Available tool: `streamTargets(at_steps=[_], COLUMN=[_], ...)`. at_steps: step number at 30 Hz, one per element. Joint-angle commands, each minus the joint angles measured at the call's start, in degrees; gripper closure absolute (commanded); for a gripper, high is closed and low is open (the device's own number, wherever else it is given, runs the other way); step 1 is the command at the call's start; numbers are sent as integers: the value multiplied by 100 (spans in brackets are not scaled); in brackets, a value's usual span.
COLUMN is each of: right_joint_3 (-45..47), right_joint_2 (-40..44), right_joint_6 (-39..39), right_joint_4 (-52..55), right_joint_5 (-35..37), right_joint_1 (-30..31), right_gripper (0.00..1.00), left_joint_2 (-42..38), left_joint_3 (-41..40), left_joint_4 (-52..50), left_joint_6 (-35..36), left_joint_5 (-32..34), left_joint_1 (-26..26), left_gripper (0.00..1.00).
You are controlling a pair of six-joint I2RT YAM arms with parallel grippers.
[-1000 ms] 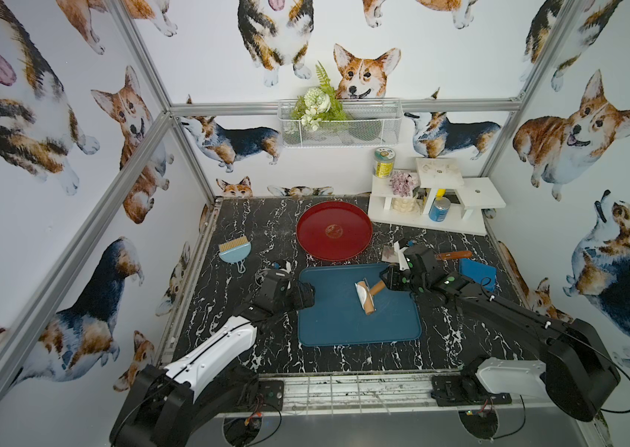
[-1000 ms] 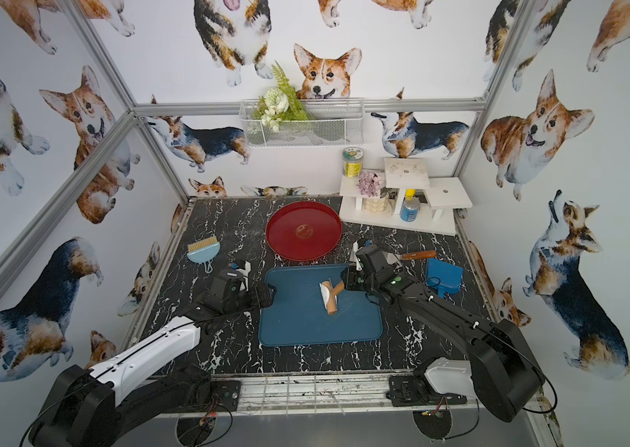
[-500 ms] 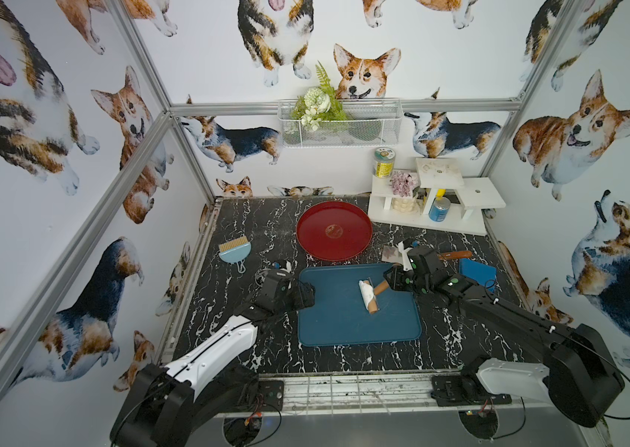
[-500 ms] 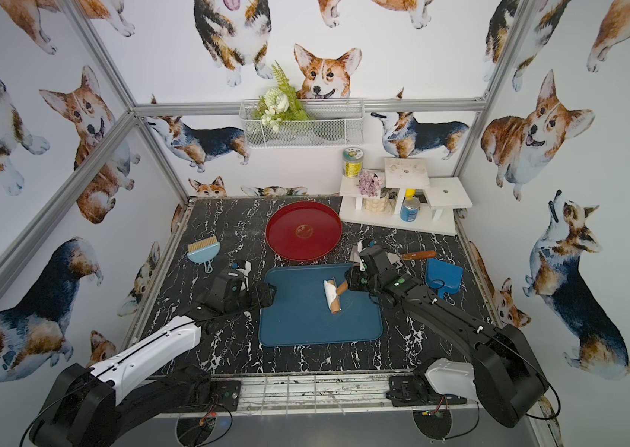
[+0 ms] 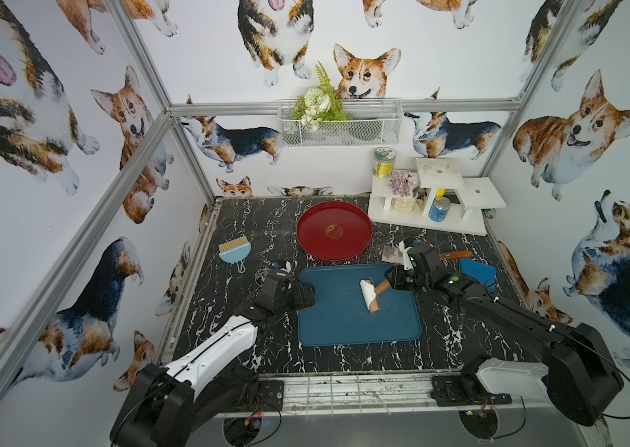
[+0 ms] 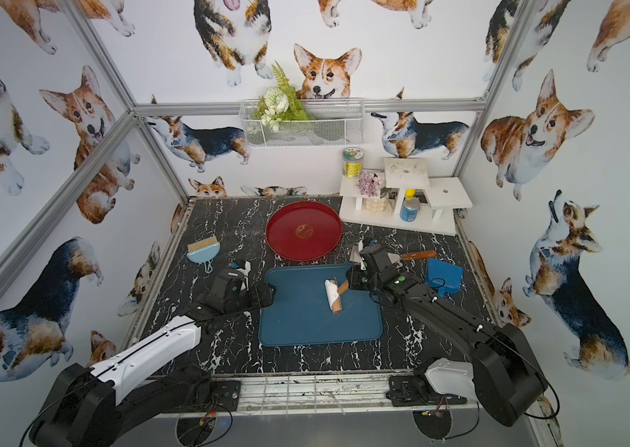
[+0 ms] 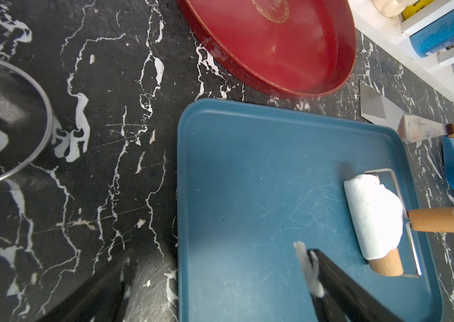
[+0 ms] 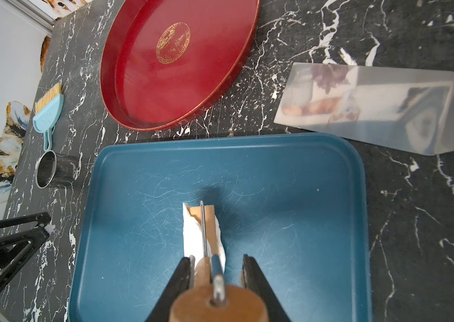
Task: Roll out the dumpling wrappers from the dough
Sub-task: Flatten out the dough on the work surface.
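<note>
The dough (image 5: 366,289) (image 6: 330,288) is a white sheet wrapped round the drum of a small wooden roller (image 7: 386,263) on the blue tray (image 5: 344,329). My right gripper (image 5: 394,279) (image 8: 217,267) is shut on the roller's wooden handle (image 8: 217,304), and dough (image 8: 192,231) shows on the drum just ahead of it. At the tray's left edge my left gripper (image 5: 307,295) (image 7: 217,259) hangs open and holds nothing. One of its fingertips (image 7: 308,267) carries a smear of dough. The dumpling wrappers are out of view.
A red round plate (image 5: 334,230) lies behind the tray. A metal scraper (image 8: 373,111) and a blue dustpan (image 5: 478,271) sit to the right. A metal ring cup (image 8: 53,171) and a small brush (image 5: 233,251) sit to the left. White shelves (image 5: 433,201) fill the back right.
The right gripper and the dough-wrapped roller have shifted only slightly on the tray. The left arm has stayed put, still open.
</note>
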State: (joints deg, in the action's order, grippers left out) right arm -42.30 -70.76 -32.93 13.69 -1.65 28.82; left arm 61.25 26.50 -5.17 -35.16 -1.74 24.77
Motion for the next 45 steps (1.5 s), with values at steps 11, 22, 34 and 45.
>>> streamTargets(at_steps=[11,22,34,45], right_joint_3=[69,273,82,12], right_joint_2=[48,-310,-744,-1024], right_joint_6=[563,-37,-135,-161], right_joint_4=[1803,830,670,580], right_joint_5=[781,-28,86,72], right_joint_1=[-47,463,737,823], right_gripper=[100,100,100,100], left_joint_2=[-57,3,-43,27], left_joint_3=[-5,31,22,74], left_joint_4=[105,137,94,111], left_joint_6=[-19,-36,-35,-44], left_joint_5=[36,16,70,59], left_joint_1=[1,12,27,36], left_gripper=[0,0,0,0])
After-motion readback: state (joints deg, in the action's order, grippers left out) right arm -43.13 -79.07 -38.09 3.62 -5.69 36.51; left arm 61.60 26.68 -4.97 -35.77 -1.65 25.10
